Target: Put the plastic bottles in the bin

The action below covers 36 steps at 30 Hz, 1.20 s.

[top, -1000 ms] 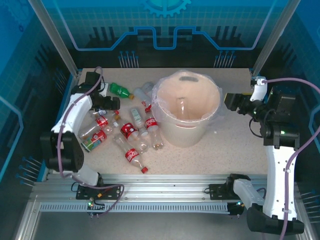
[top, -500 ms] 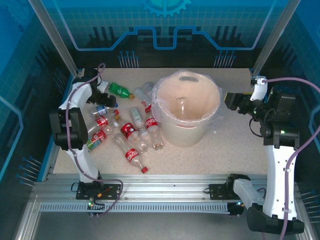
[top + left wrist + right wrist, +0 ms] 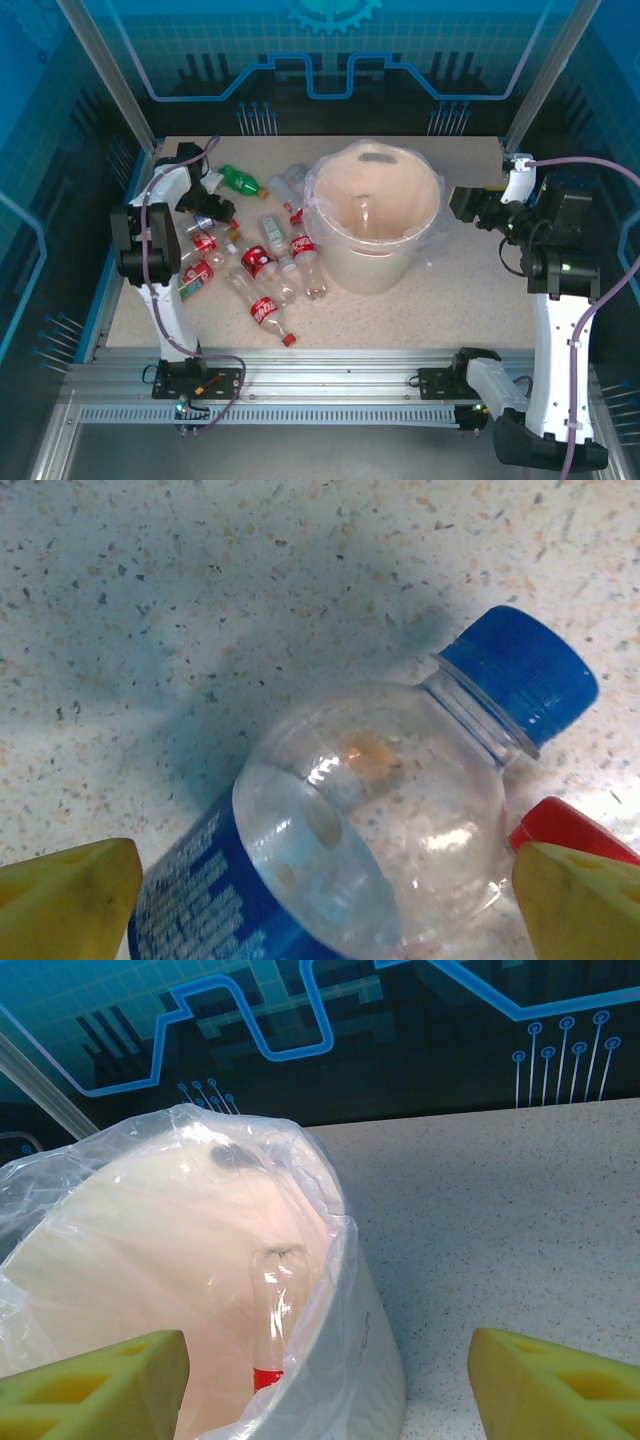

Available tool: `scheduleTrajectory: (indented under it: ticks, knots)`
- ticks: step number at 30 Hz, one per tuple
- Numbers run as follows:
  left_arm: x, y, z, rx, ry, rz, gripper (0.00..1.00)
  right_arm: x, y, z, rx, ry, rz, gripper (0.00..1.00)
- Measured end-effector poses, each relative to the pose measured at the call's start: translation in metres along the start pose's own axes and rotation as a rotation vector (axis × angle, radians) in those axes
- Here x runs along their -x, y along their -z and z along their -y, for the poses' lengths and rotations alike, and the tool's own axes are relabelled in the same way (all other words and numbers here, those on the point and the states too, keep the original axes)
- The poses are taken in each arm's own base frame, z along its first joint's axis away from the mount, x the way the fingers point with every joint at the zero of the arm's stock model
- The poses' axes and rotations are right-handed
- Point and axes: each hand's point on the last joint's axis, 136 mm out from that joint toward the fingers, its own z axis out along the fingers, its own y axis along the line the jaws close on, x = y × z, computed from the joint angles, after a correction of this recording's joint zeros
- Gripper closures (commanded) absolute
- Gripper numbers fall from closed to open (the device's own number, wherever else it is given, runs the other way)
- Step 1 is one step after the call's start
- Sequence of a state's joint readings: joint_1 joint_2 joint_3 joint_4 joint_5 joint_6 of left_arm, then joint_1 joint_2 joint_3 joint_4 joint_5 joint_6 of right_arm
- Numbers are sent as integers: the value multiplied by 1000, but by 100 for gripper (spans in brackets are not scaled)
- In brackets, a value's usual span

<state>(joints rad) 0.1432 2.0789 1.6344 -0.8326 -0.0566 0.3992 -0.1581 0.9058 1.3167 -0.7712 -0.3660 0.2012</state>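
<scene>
Bin (image 3: 372, 262) holds one bottle (image 3: 270, 1300).
Left of bin, left end effector (image 3: 325, 895) spread wide astride blue-capped bottle (image 3: 370, 810); right of bin, right end effector (image 3: 330, 1385) parted, empty.

This looks like a robot lab, a test booth built for machines. The left arm (image 3: 168, 310) and the right arm (image 3: 555, 350) are white robot arms bolted to a silver metal rail (image 3: 330, 385) at 6 o'clock of a speckled table (image 3: 440, 290). Purple cables (image 3: 580, 161) hang off them. Blue walls (image 3: 420, 60) with drawn circuit lines (image 3: 328, 95) and a gear picture (image 3: 330, 10) stand at 12 o'clock. Shiny metal posts (image 3: 108, 72) rise at 10 and 2 o'clock.
</scene>
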Motion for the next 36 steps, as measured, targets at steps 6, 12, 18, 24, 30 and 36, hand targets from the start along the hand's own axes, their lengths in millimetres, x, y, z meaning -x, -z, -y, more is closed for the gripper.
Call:
scheduleTrajectory:
  ticks: [6, 12, 18, 24, 30, 36]
  knots:
    - [9, -14, -9, 3, 21, -4, 16, -2, 5, 1, -19, 1, 4, 25]
    - [19, -16, -13, 9, 47, 10, 24, -3, 9, 1, -27, 2, 8, 25]
    - [21, -16, -14, 10, 65, 14, 34, -2, 9, 1, -29, 2, 9, 25]
    - [31, -7, -17, 18, 72, 42, 41, -2, 9, 1, -28, 2, 9, 25]
    - [41, 2, -20, 26, 81, 69, 43, -1, 8, 1, -28, 2, 9, 25]
    - [43, 19, -20, 21, 148, 76, 42, 8, 7, -5, -4, 10, 14, 25]
